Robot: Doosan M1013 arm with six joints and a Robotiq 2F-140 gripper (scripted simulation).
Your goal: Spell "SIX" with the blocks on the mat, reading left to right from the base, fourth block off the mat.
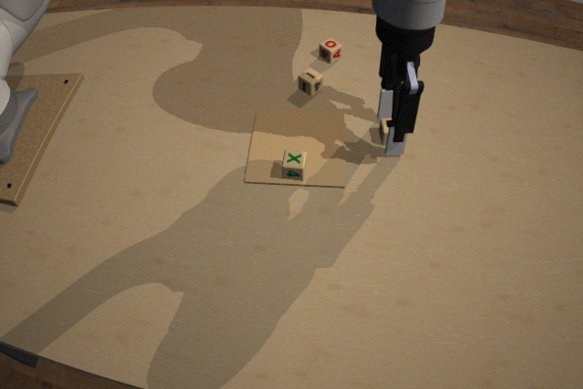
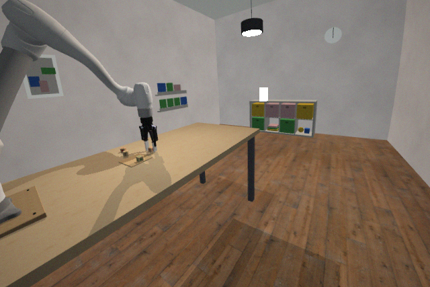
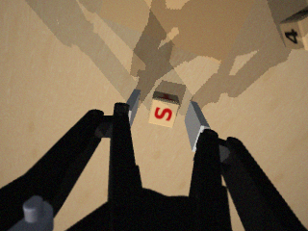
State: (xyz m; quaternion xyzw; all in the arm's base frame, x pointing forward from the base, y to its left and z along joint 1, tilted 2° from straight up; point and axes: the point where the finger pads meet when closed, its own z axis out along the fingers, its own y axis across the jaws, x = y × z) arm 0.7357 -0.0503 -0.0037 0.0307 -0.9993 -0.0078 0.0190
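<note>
The S block (image 1: 383, 130) (image 3: 164, 114) stands on the table just off the mat's right side, a red S on top. My gripper (image 1: 390, 133) (image 2: 150, 150) (image 3: 163, 105) is open around it, low down, with a gap on both sides in the wrist view. The X block (image 1: 294, 164) (image 2: 139, 158) stands on the mat (image 1: 263, 142) (image 3: 217, 26), green X up, near the edge lowest in the top view. The I block (image 1: 310, 82) (image 3: 295, 35) lies off the mat, a black bar on top. The mat lies flat.
The fourth block (image 1: 330, 50), with a red O on top, stands off the mat beyond the I block. The robot's base board (image 1: 46, 107) (image 2: 29, 207) is at the left. Arm shadows cross the mat and table.
</note>
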